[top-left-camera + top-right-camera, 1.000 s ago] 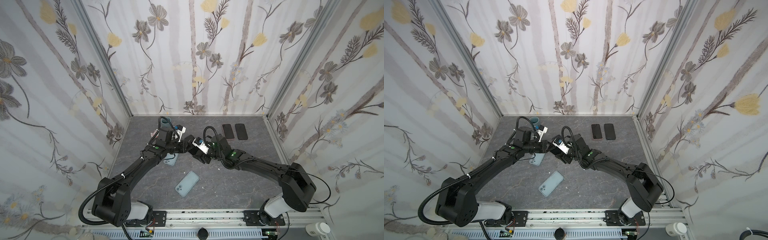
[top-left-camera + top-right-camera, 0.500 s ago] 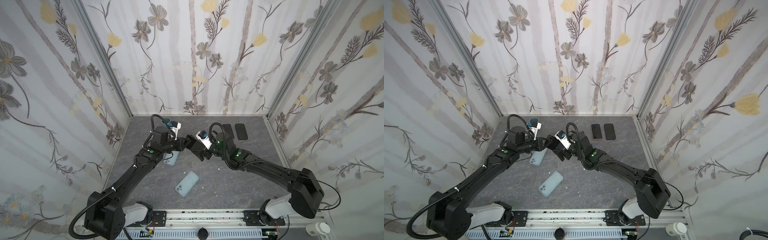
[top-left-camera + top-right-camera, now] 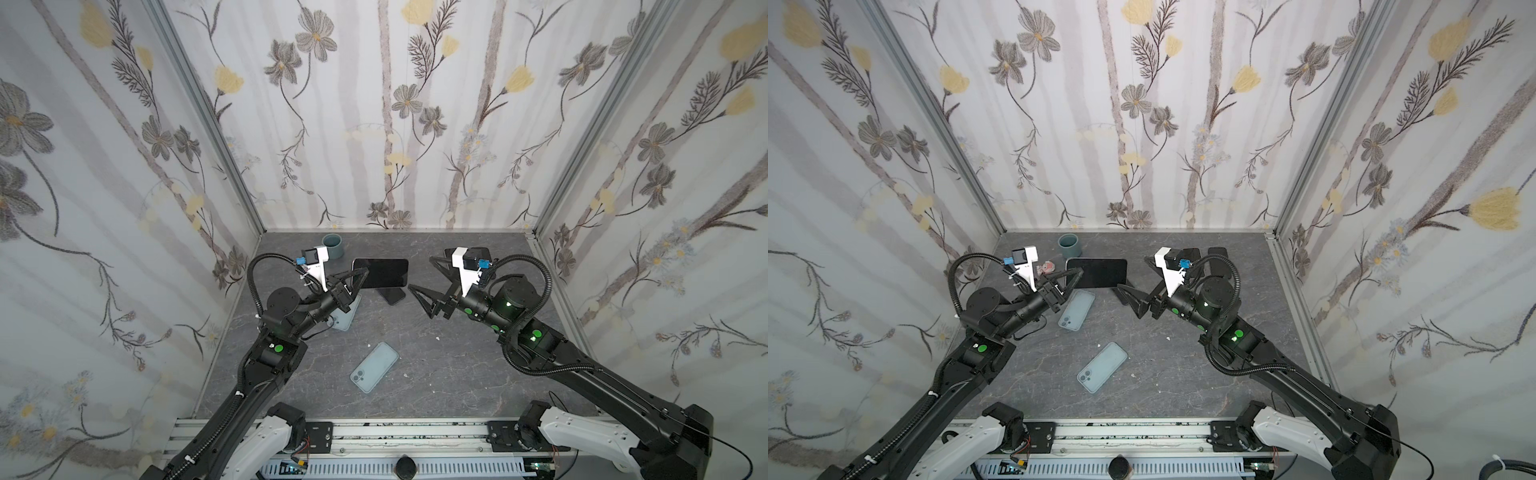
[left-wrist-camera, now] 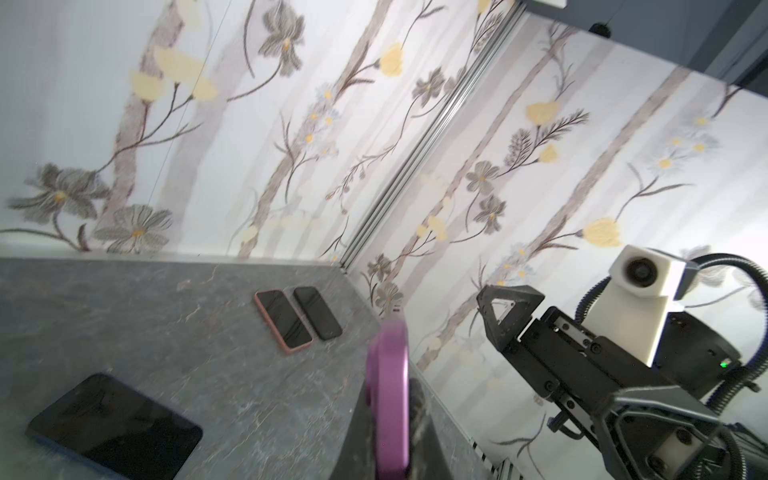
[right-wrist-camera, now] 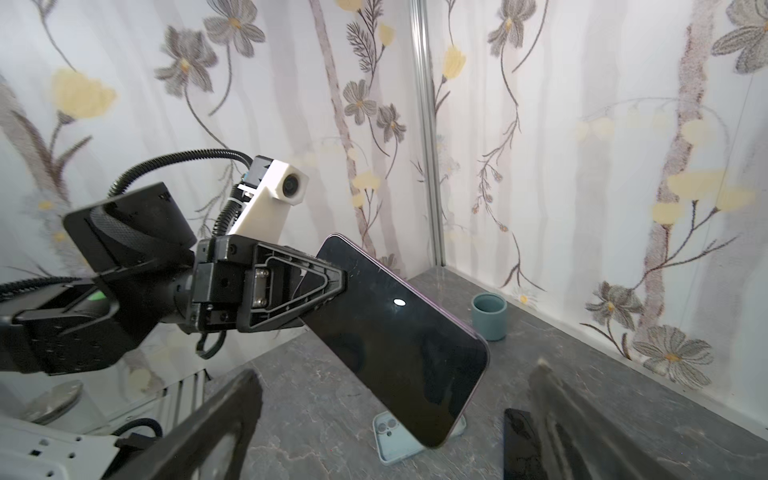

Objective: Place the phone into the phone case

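A phone with a black screen and purple edge (image 3: 380, 273) (image 3: 1096, 273) (image 4: 390, 395) (image 5: 399, 340) hangs level above the table. My left gripper (image 3: 356, 277) (image 3: 1074, 276) (image 4: 390, 419) (image 5: 332, 286) is shut on its one end. My right gripper (image 3: 419, 272) (image 3: 1133, 272) (image 5: 395, 370) stands open just right of the phone's free end, touching nothing. A pale blue phone case (image 3: 347, 313) (image 3: 1076, 309) (image 5: 399, 440) lies on the table below the held phone, its hollow side up. A second pale blue one (image 3: 374, 366) (image 3: 1101, 367) lies nearer the front.
A dark phone (image 3: 390, 295) (image 4: 112, 428) (image 5: 519, 444) lies flat under the held one. At the back right lie a pink-cased phone (image 4: 284, 320) and a dark phone (image 4: 318, 311). A teal cup (image 3: 332, 246) (image 3: 1069, 245) (image 5: 489, 316) stands at the back wall.
The two grippers were together at the phone. My right gripper has opened, let go and drawn back to the right. My left gripper now holds the phone alone, higher up.
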You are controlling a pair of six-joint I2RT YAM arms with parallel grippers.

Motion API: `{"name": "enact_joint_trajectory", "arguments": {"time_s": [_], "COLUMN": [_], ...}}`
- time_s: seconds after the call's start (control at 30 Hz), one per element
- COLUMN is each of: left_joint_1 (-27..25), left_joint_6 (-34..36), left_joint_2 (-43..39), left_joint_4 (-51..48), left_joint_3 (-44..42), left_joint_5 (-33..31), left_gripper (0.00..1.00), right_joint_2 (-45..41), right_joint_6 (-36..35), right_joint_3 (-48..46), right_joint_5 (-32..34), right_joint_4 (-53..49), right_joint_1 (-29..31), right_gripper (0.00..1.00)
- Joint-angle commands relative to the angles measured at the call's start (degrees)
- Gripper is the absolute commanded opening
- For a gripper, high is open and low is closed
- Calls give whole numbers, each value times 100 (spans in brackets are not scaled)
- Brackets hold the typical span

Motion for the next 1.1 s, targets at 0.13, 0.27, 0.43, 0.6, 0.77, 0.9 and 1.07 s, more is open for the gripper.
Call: {"name": "enact_joint_trajectory", "arguments": {"time_s": [0.13, 0.27, 0.43, 0.6, 0.77, 0.9, 1.07], "left_joint_1": [-6, -16, -61, -81, -128, -162, -177], "left_joint_6": [-1144, -1533, -1738, -1691, -1717, -1689, -1616], "left_joint_2": [-131, -9, -11, -70, -35, -29, -27], "left_joint_4": [3053, 3771, 4369, 4378, 4385, 4382, 4343], "left_joint_3": [-536, -608, -732, -722, -697, -683, -690], "left_joint_5": [620, 977, 1158, 1402, 1626, 1652, 1663], "left_gripper": [0, 0, 0, 0, 0, 0, 0], "right_joint_2": [-372, -299, -218, -117, 154, 283, 339], "right_joint_6": [850, 1049, 1219, 1456, 1665, 1753, 1735], "right_joint_3": [-69, -7, 28, -14, 145, 197, 187], "right_joint_5": [-778, -1216, -1423, -1981, -2701, -2988, -2967], "right_joint_4": [398, 588, 797, 1196, 1414, 1658, 1726], "right_joint_1": [-82, -98, -100, -100, -62, 0, 41], "right_gripper": [86, 75, 70, 56, 44, 31, 21]}}
